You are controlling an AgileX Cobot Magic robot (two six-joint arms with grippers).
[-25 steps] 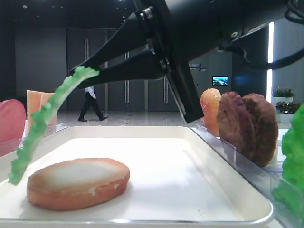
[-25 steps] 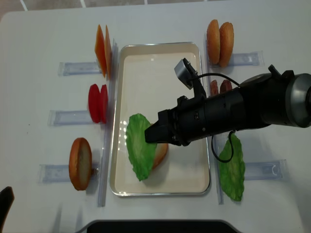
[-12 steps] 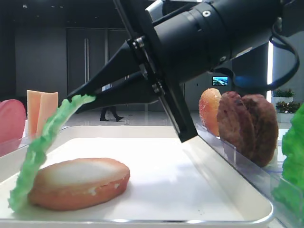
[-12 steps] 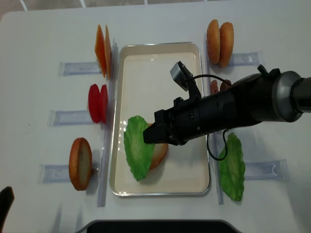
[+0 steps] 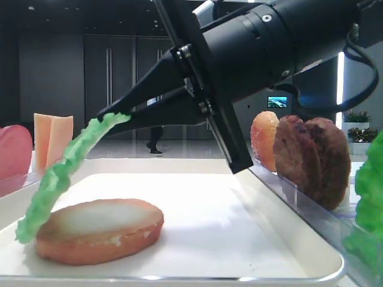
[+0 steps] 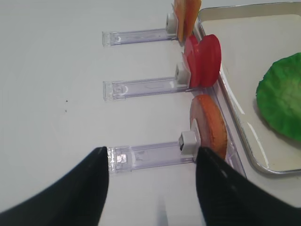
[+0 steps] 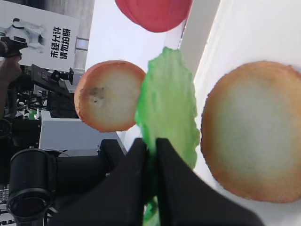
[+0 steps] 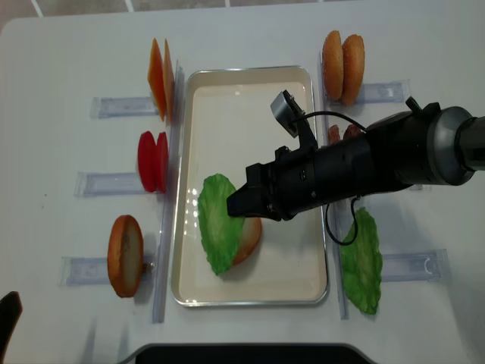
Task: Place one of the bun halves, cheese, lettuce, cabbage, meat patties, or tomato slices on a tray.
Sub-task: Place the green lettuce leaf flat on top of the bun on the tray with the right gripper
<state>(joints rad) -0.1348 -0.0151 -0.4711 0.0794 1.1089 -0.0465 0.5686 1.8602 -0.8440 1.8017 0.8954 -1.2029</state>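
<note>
The black right gripper (image 8: 236, 205) is clamped on one edge of the ruffled green lettuce leaf (image 8: 217, 233), letting it droop over the pale-faced round bun half (image 5: 99, 230) near the front edge of the off-white rectangular tray (image 8: 292, 284), seemingly ready to drape it on top.

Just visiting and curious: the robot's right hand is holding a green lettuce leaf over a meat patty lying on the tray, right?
Not quite. The right hand does hold the lettuce leaf, but what lies under it on the tray is a bun half with a pale toasted face, not a meat patty. The high exterior view shows it best.
</note>
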